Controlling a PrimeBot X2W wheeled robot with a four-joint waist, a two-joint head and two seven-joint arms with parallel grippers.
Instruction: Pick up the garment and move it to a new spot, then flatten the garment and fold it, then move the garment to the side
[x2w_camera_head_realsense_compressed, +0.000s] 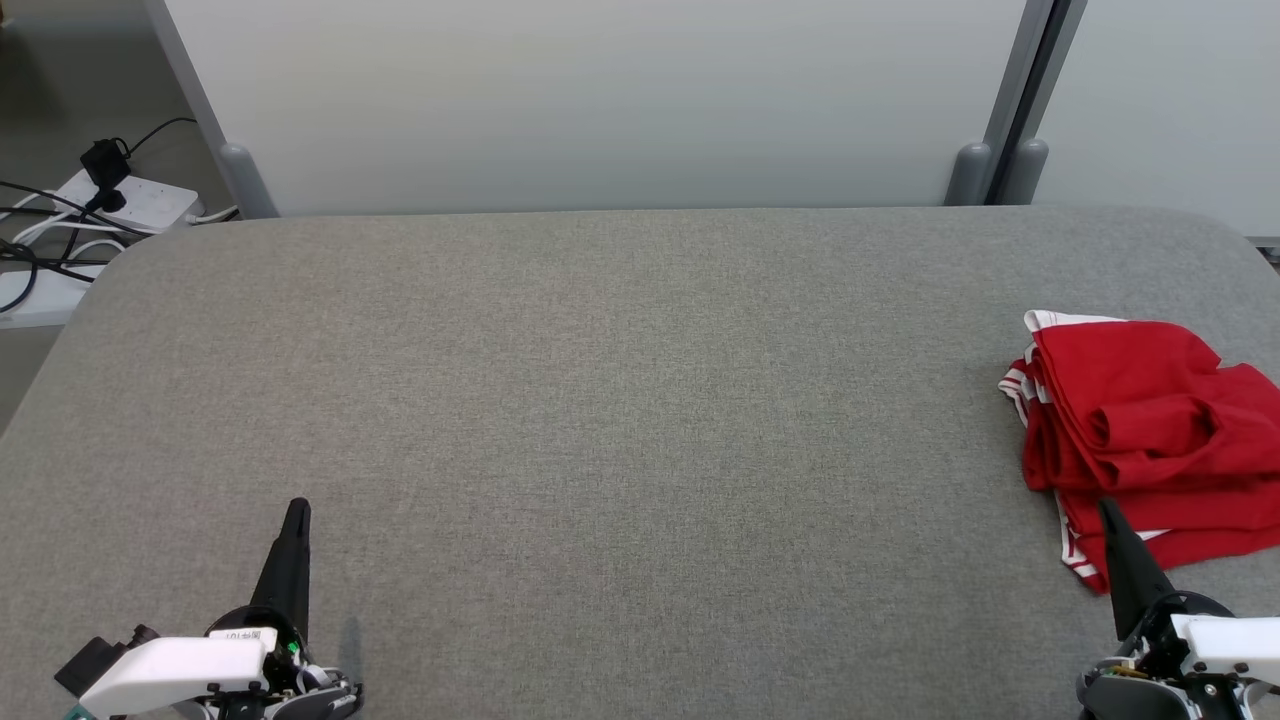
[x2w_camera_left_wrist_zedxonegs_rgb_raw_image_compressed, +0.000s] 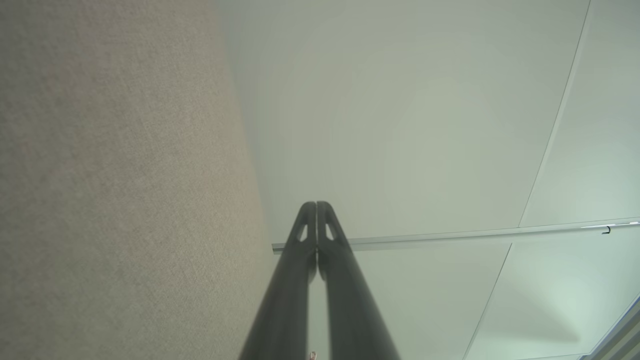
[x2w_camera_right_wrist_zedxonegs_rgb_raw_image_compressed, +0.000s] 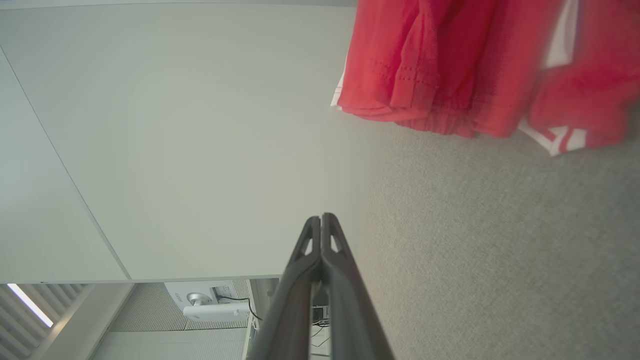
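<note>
The garment (x2w_camera_head_realsense_compressed: 1140, 430) is red with white trim and lies folded in a loose pile at the right edge of the grey table (x2w_camera_head_realsense_compressed: 600, 420). The right wrist view shows the garment (x2w_camera_right_wrist_zedxonegs_rgb_raw_image_compressed: 450, 70) lying ahead of the fingers. My right gripper (x2w_camera_head_realsense_compressed: 1108, 510) is shut and holds nothing, its tip over the garment's near edge in the head view. In its own view the right gripper (x2w_camera_right_wrist_zedxonegs_rgb_raw_image_compressed: 321, 217) is apart from the cloth. At the near left my left gripper (x2w_camera_head_realsense_compressed: 298, 508) is shut and empty, far from the garment. Its fingers (x2w_camera_left_wrist_zedxonegs_rgb_raw_image_compressed: 316, 205) meet at the tips.
Pale partition panels (x2w_camera_head_realsense_compressed: 600, 100) stand behind the table's far edge. A white power strip with black cables (x2w_camera_head_realsense_compressed: 120, 200) lies on the floor at the far left. The table's middle and left are bare grey fabric.
</note>
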